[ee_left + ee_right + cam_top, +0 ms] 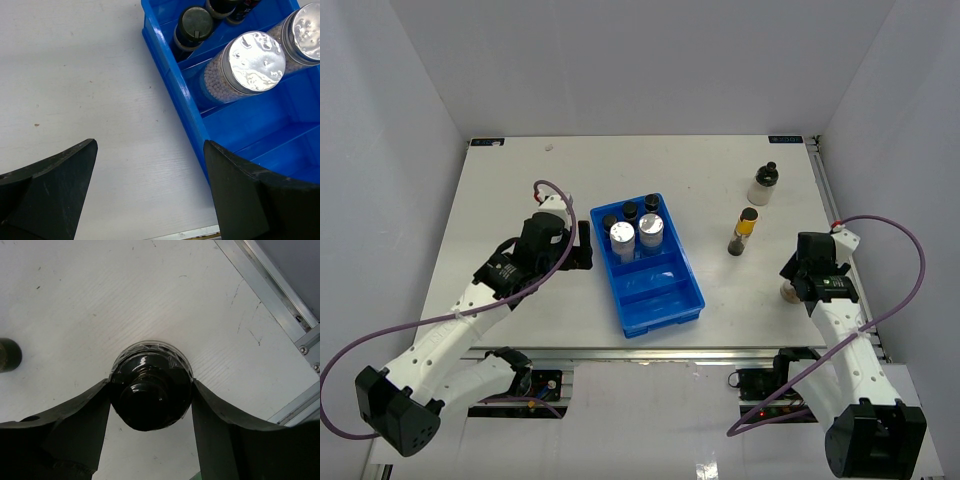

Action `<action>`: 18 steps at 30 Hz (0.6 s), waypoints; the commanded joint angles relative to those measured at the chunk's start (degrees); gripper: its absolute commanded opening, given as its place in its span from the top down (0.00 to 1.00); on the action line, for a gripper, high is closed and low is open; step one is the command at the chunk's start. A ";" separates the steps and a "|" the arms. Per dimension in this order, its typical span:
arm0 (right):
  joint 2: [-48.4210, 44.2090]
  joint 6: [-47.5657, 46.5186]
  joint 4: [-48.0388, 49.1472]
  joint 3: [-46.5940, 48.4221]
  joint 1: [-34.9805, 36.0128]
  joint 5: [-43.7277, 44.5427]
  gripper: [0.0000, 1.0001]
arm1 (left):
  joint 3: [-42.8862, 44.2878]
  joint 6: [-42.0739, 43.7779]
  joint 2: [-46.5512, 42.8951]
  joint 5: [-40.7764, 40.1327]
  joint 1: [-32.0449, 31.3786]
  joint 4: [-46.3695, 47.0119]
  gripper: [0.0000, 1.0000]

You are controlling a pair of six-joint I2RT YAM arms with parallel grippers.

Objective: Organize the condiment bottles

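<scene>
The blue tray (pixel 665 300) holds three dark black-capped jars (pixel 630 212) in its back compartment and two clear silver-lidded jars (pixel 622 238) in front of them. The jars also show in the left wrist view (pixel 252 60). A yellow dark-capped bottle (pixel 743 231) and a whitish black-capped bottle (pixel 764 184) stand on the table to the tray's right. My right gripper (pixel 798 284) is shut on a black-capped bottle (pixel 150 390), one finger on each side (pixel 215 425); this bottle is mostly hidden in the top view. My left gripper (pixel 582 246) is open and empty beside the tray's left wall (pixel 172 75).
The table's metal right edge (pixel 280 285) runs close beside the right gripper. The dark bottom end of the yellow bottle (pixel 7 355) shows at the left edge of the right wrist view. The tray's two front compartments (pixel 655 285) hold nothing.
</scene>
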 commanded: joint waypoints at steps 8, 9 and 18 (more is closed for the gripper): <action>-2.51 -11.37 -4.85 19.99 0.66 -2.82 0.92 | 0.73 0.75 -1.27 3.10 0.36 1.43 0.02; -2.20 -12.07 -5.93 22.55 0.74 -1.80 0.92 | 1.06 0.75 -1.24 3.23 0.36 1.30 0.02; 7.43 -22.54 -9.35 45.04 5.05 -9.48 0.92 | 3.50 0.78 -1.12 3.64 0.45 -0.63 0.02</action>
